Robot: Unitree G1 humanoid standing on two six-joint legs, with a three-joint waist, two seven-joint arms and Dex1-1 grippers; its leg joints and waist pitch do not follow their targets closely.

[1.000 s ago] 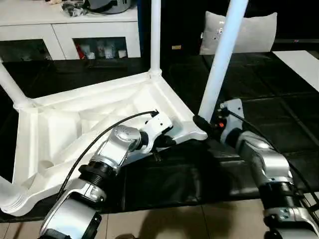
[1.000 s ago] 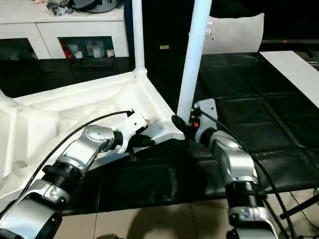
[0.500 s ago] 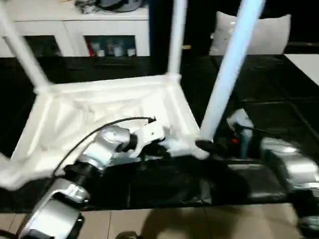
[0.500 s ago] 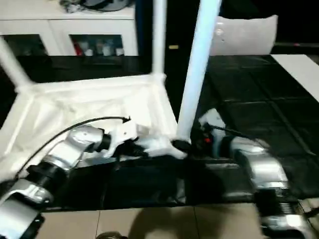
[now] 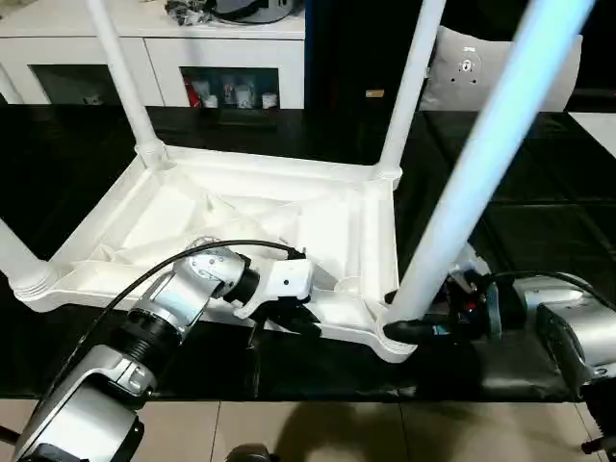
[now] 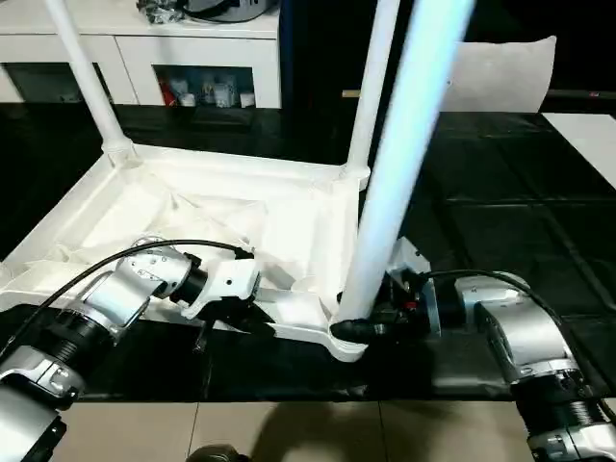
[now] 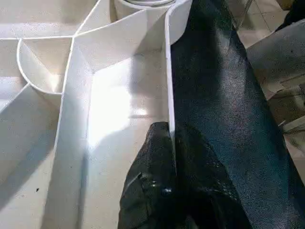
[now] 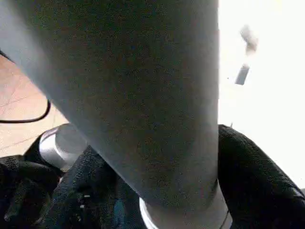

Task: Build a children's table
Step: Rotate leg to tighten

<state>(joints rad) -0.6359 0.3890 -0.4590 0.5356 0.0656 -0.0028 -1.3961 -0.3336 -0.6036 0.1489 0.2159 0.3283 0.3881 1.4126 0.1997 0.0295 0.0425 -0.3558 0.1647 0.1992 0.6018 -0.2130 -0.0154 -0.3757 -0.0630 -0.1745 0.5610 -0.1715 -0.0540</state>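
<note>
- The upturned table top (image 5: 260,221) has swung round since a second ago, its near edge now running left to right along the black bench (image 5: 539,231), near the front edge.
- Left claw (image 7: 169,138) pinches the top's near rim wall, fingers clamped tight on it.
- Right claw (image 5: 409,329) hugs the base of the near-right leg (image 5: 472,183), seated upright in its corner socket.
- Two far legs (image 5: 409,87) stand upright too.

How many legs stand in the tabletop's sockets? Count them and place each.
4. Near right leg, right gripper around its base; far right leg; far left leg; near left leg, mostly cut off at the picture's edge.
</note>
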